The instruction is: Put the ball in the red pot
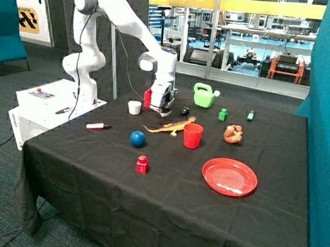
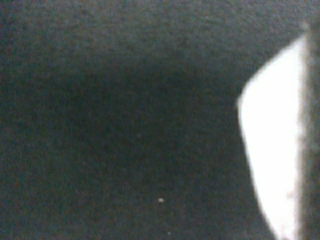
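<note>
The dark blue ball [image 1: 137, 138] lies on the black tablecloth, in front of the orange toy lizard [image 1: 171, 125] and apart from everything else. The red pot [image 1: 148, 97] stands at the back of the table, partly hidden behind the arm's hand. My gripper [image 1: 166, 109] hangs low over the cloth right beside the red pot, well behind the ball. The wrist view shows only black cloth and a blurred white shape [image 2: 272, 150] at one edge; neither the ball nor the pot shows there.
A white cup [image 1: 134, 107], small black object [image 1: 184, 111], green watering can [image 1: 204, 95], round red cup [image 1: 192, 136], red plate [image 1: 229, 176], small red knobbed block [image 1: 141, 165], green block [image 1: 223, 114], brown toy [image 1: 233, 134] and marker [image 1: 98, 126] lie on the table.
</note>
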Tool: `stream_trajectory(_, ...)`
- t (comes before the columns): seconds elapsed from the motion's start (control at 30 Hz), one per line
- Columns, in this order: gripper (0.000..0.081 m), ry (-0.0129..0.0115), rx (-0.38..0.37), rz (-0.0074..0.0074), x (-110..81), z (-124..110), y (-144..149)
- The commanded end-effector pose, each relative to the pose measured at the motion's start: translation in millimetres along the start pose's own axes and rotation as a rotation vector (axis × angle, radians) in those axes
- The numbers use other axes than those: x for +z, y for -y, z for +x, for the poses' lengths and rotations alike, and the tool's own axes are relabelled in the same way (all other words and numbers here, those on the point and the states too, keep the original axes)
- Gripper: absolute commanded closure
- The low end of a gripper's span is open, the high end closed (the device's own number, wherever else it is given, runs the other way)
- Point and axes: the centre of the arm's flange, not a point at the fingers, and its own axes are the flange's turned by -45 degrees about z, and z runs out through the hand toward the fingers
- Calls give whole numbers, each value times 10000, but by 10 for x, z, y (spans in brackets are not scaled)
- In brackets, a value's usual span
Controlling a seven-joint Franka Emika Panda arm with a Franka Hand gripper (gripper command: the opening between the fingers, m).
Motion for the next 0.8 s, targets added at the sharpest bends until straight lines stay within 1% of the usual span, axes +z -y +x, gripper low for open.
stream_trajectory(0.0, 0, -46, 73, 24, -14, -77, -106)
stream_trajectory(0.23, 0, -46, 41, 24, -6, -109, -116)
stream_trajectory(0.57, 0, -46, -85, 23, -22, -103, -44)
stream_trajectory(0.77, 0, -46, -181, 23, -96, -83, 39)
